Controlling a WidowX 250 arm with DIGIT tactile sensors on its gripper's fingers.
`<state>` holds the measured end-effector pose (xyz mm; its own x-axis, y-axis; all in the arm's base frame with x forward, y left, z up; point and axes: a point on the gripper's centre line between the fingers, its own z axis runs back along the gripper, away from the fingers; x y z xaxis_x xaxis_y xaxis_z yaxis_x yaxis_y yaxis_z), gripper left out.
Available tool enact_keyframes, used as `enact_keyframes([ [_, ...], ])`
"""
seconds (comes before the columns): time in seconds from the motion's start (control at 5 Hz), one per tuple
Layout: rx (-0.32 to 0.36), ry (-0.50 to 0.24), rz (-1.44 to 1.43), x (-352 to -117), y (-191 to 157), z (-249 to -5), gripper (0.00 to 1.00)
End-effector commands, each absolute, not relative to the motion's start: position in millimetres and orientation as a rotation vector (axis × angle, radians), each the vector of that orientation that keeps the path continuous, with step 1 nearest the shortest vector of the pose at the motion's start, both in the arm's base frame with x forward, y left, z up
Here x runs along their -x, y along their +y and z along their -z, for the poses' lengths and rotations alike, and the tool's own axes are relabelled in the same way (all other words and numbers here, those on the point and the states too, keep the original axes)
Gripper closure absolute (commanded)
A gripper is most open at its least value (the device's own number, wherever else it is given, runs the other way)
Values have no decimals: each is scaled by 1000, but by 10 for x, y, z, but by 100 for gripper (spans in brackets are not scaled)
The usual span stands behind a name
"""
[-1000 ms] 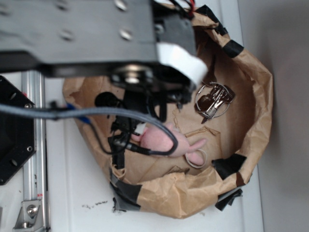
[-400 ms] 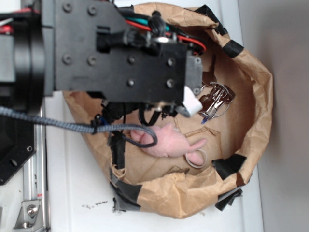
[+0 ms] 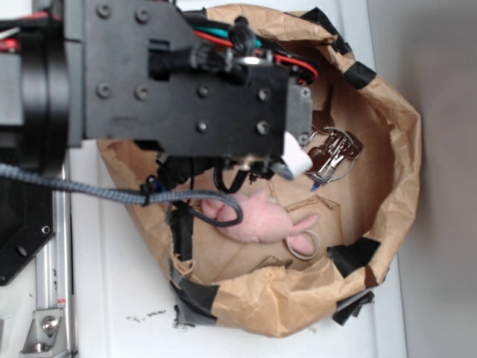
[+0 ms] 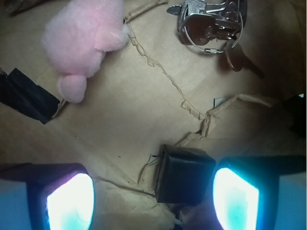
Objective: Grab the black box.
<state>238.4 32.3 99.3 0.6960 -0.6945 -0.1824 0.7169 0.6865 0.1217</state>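
Inside the paper bag, gripper spread wide, black box between its fingers, nearer the right one, pink plush toy far off

The arm reaches in from the left, pointing downward; the gripper hangs with its glowing fingers spread wide.

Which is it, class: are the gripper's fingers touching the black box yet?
Cannot tell. In the wrist view the black box sits between the open gripper fingers, close beside the right-hand pad, but glare hides any gap or contact.
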Motion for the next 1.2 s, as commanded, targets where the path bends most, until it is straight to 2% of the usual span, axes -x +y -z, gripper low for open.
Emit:
enact_keyframes([
  [0.0,-204,105,796,-2348,306,-1020,0],
  [0.2,-205,139,774,-2266,476,-763,0],
  [0.6,-176,138,687,-2122,872,-699,0],
  [1.0,-183,138,689,-2141,872,-654,0],
])
